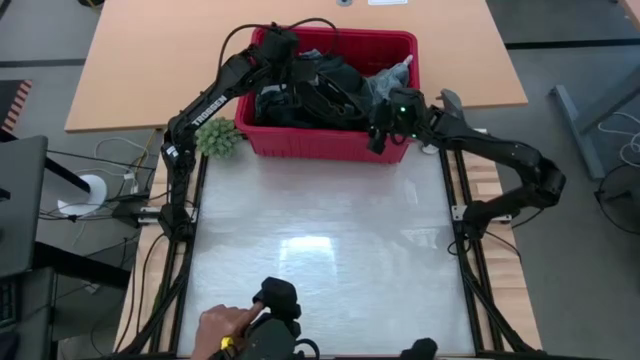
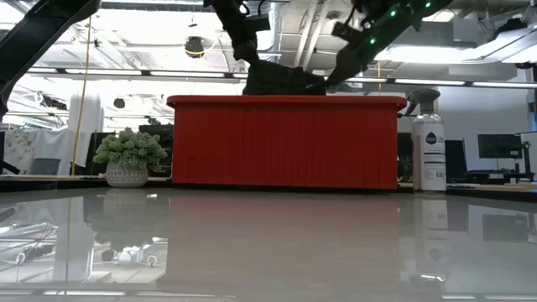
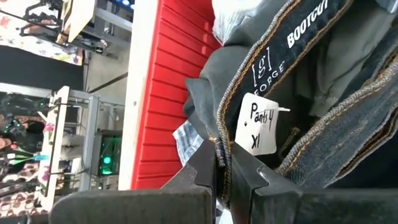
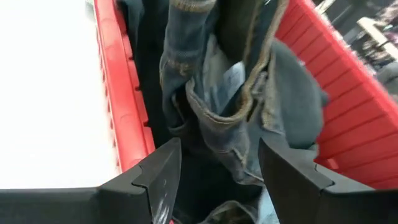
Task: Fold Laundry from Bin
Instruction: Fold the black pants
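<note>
On the pale counter (image 1: 320, 250) stands one red bin (image 1: 330, 145) with the laundry (image 1: 320, 90) inside. The left pincer (image 3: 222, 165) is closed on one pair of jeans (image 3: 323, 93). The right pincer (image 4: 217, 162) hangs wide over the bin, denim just ahead of it.

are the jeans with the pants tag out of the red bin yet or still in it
Still in. The jeans hang bunched between the bin walls, waistband pinched by the shut left gripper; the open right gripper hovers over them.
</note>
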`<action>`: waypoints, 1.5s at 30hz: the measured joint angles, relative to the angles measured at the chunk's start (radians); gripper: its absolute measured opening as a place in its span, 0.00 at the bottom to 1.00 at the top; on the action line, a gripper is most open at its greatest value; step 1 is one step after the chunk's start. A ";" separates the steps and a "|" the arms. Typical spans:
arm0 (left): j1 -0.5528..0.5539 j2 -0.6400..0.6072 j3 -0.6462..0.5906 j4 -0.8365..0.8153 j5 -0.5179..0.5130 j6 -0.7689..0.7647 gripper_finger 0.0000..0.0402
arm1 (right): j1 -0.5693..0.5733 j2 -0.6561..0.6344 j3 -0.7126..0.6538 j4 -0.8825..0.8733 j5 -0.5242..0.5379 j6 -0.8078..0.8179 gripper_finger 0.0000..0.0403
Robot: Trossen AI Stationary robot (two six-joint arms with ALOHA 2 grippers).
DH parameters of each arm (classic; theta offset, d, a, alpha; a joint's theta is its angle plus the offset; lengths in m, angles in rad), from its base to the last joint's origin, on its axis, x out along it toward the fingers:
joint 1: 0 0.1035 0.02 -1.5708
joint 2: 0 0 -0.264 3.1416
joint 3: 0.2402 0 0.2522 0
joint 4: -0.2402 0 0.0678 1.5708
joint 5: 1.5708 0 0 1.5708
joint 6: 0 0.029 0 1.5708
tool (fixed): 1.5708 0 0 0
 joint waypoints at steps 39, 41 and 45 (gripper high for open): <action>-0.099 -0.058 -0.003 -0.055 0.464 -0.417 0.50 | -0.101 0.090 0.055 0.190 0.020 0.174 0.08; -0.135 -0.050 -0.021 -0.103 0.422 -0.290 0.50 | -0.113 0.090 0.082 0.190 0.019 0.174 0.08; -0.210 -0.047 -0.114 -0.062 0.317 -0.106 0.50 | -0.133 0.090 0.120 0.178 0.012 0.174 0.08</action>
